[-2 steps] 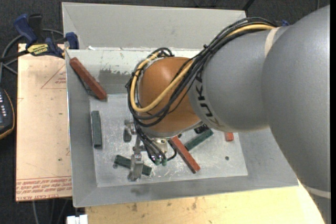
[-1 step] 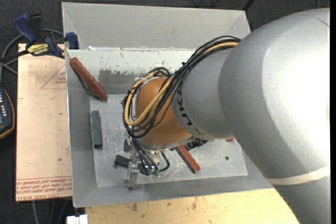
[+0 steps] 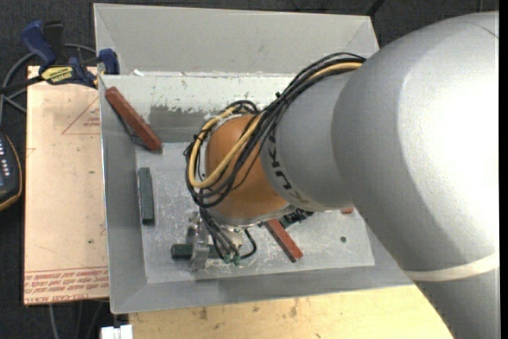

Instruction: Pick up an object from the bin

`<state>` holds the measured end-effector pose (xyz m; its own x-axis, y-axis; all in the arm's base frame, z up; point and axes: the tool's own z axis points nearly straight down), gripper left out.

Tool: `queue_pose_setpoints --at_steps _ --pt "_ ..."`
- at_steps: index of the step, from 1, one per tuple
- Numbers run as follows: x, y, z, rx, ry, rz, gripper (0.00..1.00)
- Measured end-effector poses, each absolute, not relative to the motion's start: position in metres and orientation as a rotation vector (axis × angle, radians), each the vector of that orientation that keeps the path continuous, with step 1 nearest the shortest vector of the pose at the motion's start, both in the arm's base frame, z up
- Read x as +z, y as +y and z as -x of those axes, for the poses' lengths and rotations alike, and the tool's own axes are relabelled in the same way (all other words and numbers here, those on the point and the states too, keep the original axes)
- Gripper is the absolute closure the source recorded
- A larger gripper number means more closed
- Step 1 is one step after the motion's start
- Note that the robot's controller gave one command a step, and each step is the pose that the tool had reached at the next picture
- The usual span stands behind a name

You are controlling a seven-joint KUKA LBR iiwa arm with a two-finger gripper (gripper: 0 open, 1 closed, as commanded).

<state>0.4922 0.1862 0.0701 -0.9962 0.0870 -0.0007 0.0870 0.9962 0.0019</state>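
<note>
The hand is low over the floor of the bin, under the arm's orange cover and a tangle of cables. Whether it is open or closed cannot be told from the camera view, and nothing can be seen gripped in it.

Just left of the hand, close enough that it may be touching, lies a small dark block, the nearest thing to it and the likeliest pick. Just right of the hand lies a short red-brown stick, slanting away from it. Up and left of the hand, apart from it, a grey-green bar lies flat, pointing away from the hand. Well beyond that, further up and left of the hand, a long red-brown bar leans at the bin's wall.

The dark block looks stiff, light and hard-edged, not fragile. It will probably skid on the metal floor if nudged from one side, so it should be taken across its narrow width, centred, with the hand pressed right down to the floor. The stick by the hand looks just as rigid and light, and is best gripped across its middle.
</note>
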Motion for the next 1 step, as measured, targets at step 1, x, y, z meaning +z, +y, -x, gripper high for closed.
queue_pose_setpoints --at_steps 1 --pt "0.2351 0.1789 -0.4838 0.006 3.132 -0.095 1.00"
